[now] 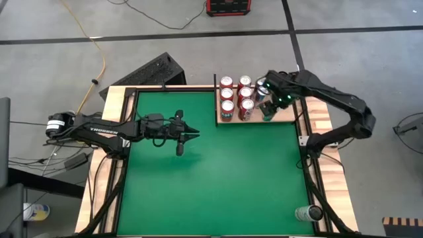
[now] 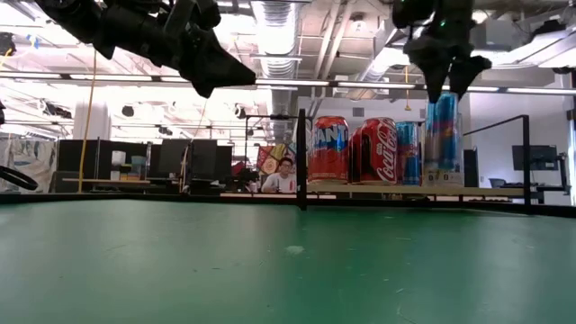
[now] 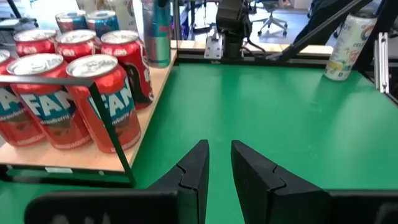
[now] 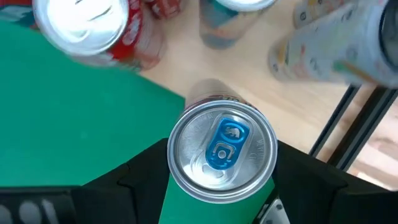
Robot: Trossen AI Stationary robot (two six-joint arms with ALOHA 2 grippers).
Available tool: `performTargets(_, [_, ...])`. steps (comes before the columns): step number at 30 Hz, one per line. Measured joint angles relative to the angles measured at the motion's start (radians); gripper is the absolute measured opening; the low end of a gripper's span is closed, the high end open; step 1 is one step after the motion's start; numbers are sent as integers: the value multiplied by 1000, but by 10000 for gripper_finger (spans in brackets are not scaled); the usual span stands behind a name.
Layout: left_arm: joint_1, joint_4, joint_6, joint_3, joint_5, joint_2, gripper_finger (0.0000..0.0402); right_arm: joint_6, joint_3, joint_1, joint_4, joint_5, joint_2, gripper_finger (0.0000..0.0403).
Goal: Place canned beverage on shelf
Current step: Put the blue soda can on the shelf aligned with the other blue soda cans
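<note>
The canned beverage, a tall slim blue can with a silver top and blue tab, stands upright between the fingers of my right gripper. It is over the near right part of the shelf, a pale wood board with thin black posts. In the low view the can hangs under that gripper. Several red cans stand on the shelf's left part. My left gripper is slightly open, holds nothing and hovers over the green table left of the shelf. My right gripper pinches the can's upper wall just under its rim between its two fingers. The fingers come from above, pointing steeply down. The can hangs upright below them, its base at board level. I cannot tell whether the base touches the shelf.
A pale can stands at the table's near right corner. More blue cans and a pale one stand on the shelf near the held can. The shelf's black post rises at its near left corner. Green table lies between the arms.
</note>
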Motion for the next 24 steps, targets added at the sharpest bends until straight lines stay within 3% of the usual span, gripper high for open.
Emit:
performTargets(12, [0, -60, 4, 0, 0, 0, 56, -106, 8, -55, 88, -44, 135, 280])
performTargets(24, [0, -60, 4, 0, 0, 0, 56, -133, 10, -56, 132, -48, 148, 281])
